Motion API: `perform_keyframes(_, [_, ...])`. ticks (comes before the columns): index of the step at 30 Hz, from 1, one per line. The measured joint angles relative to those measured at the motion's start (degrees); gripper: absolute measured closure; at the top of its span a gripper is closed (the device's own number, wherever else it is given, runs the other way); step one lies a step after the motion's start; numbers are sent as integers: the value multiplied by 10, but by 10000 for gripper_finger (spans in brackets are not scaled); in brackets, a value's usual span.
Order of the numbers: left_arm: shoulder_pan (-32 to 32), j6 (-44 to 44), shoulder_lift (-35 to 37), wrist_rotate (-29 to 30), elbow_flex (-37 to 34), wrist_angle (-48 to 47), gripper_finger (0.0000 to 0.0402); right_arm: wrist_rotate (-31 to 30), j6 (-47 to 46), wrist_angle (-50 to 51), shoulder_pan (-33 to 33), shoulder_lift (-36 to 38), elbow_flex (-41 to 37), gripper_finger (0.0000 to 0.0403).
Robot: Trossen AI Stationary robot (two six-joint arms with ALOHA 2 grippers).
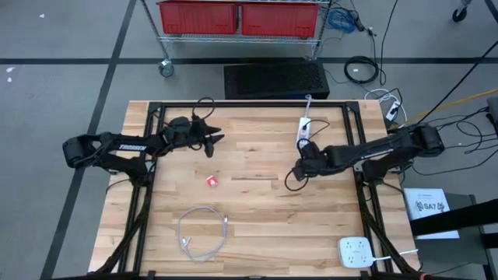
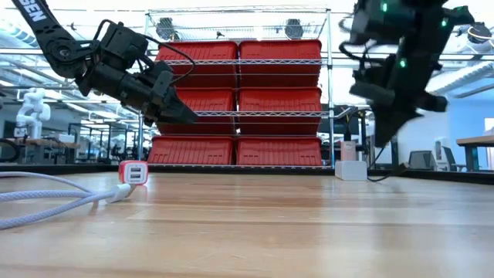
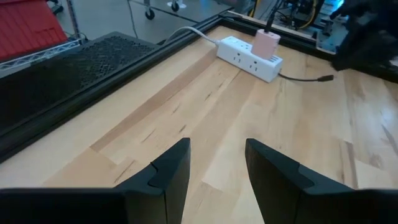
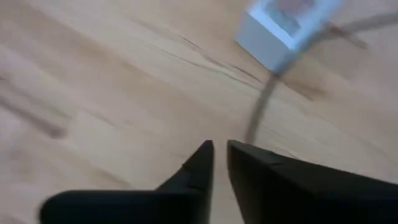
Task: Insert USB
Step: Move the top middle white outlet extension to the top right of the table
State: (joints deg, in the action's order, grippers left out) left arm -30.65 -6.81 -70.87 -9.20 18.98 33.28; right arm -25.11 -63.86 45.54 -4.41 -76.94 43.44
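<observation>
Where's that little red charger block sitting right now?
In the high view, the red charger block sits on the wooden table, left of centre, below the left gripper and above the loose white cable.

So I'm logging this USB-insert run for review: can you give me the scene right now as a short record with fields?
left gripper: open, empty, raised over the table's far left part
right gripper: fingers slightly parted, nothing between them, near the power strip
power strip: white, at the far edge, pink adapter plugged in
dark cable: looped on the table by the right gripper
red USB charger: mid-table, apart from both grippers
white cable: coiled near the front edge
</observation>
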Motion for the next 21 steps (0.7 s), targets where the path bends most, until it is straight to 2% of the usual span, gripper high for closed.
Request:
perform_keyframes(6, [0,0,0,-6,0,-7,240,42,-45,7,13,-24,-24,261])
perform_keyframes(10, [0,0,0,-7,0,-10,240,42,-42,-5,22,-37,-30,243])
perform_keyframes(13, [0,0,0,-7,0,-10,240,40,-43,20,25,-45,-32,278])
perform_keyframes(17, [0,0,0,-7,0,-10,240,43,-71,84,21,-46,-32,375])
perform_keyframes(18, [0,0,0,-7,0,-11,240,43,-79,98,17,-45,-32,387])
perform_keyframes(21, [0,1,0,-7,0,-14,240,45,-124,158,8,-40,-31,389])
